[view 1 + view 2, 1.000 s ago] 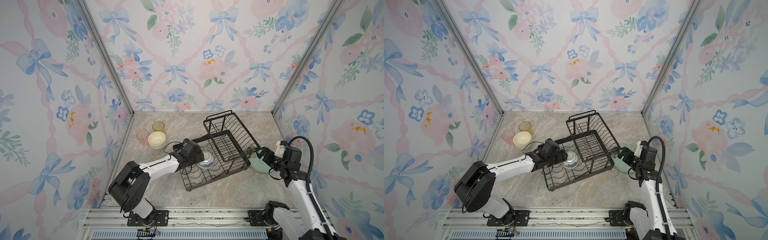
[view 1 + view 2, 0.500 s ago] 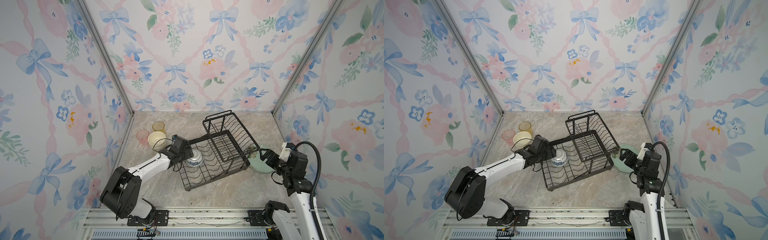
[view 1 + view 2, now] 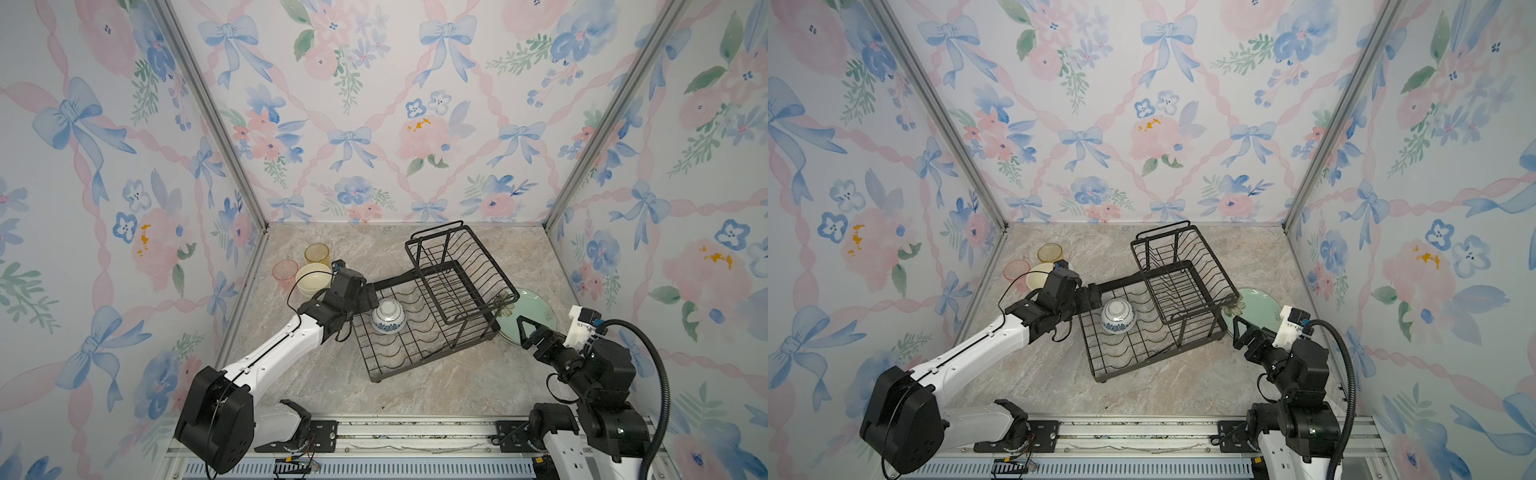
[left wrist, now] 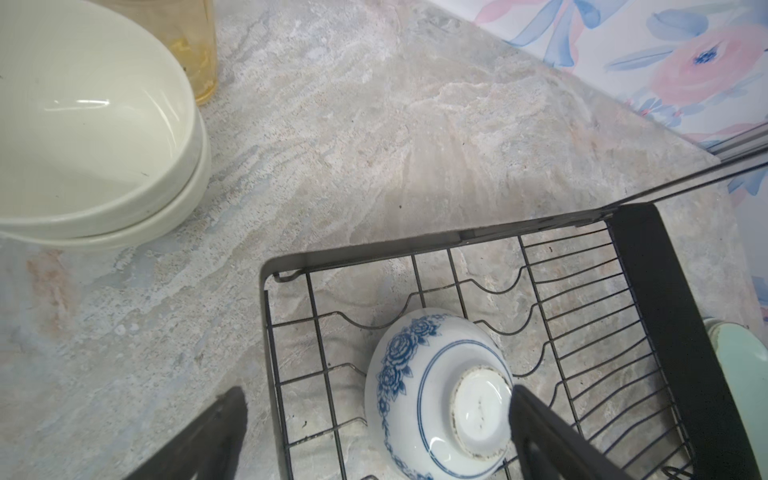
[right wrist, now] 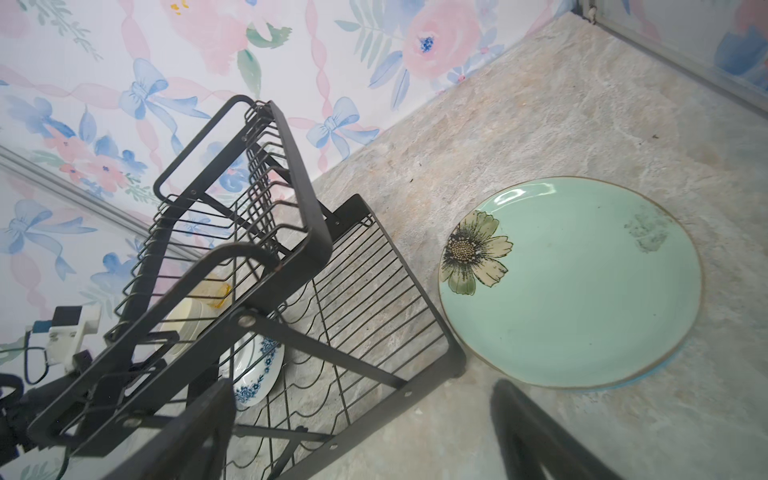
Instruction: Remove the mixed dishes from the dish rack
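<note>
The blue-and-white patterned bowl (image 4: 436, 395) lies upside down on the lower tray of the dish rack (image 3: 440, 299), at the left claw (image 4: 376, 390). That claw stands wide apart and grips nothing. In the left wrist view one finger is by the bowl's foot ring and the other is outside the rack's rim, over the desk (image 3: 415, 395); whether the near finger touches the bowl cannot be told.

In both top views the bowl (image 3: 388, 316) sits just left of centre, near the tray's left edge, with the raised basket tier empty to its upper right. Further left, toward the wall, two stacked cream bowls (image 3: 311, 278) stand on the desk, with the pink tumbler (image 3: 285, 270) beside them and the yellow tumbler (image 3: 317, 252) behind.

At the lower right, the right claw (image 3: 524, 330) is also spread and empty, held above the desk. The pale green plate (image 5: 582, 291), with a painted flower, lies flat just beyond it, beside the rack's right end.
</note>
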Robot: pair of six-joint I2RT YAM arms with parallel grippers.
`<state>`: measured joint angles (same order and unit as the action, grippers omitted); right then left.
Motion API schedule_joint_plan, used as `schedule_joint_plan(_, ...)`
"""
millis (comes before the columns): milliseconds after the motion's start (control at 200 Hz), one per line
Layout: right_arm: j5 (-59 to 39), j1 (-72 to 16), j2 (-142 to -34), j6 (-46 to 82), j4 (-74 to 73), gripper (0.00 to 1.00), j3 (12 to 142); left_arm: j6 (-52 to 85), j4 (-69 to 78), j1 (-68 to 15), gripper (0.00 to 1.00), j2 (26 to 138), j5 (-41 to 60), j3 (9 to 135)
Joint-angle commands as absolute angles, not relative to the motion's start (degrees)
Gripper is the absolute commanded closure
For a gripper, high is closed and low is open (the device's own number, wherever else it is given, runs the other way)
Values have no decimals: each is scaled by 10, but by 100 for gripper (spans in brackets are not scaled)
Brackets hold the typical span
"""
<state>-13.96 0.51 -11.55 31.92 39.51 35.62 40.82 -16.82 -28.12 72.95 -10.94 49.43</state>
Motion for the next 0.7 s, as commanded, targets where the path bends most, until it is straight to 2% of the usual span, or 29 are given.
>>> schedule_joint_plan(0,-111,-21,-100,336,459,3,383,375,-164,-274,2,744,-97,519)
schedule_joint_plan(140,-165,-25,-107,342,456,3,399,367,-160,-259,2,780,-69,543)
schedule_joint_plan(365,-228,-36,-152,343,445,3,406,363,-154,-254,2,822,-94,572)
schedule_joint_plan(575,-205,-87,-223,354,392,2,409,361,-153,-246,2,833,-83,591)
schedule_joint_plan(695,-146,-147,-271,346,368,1,426,362,-153,-247,2,823,-84,588)
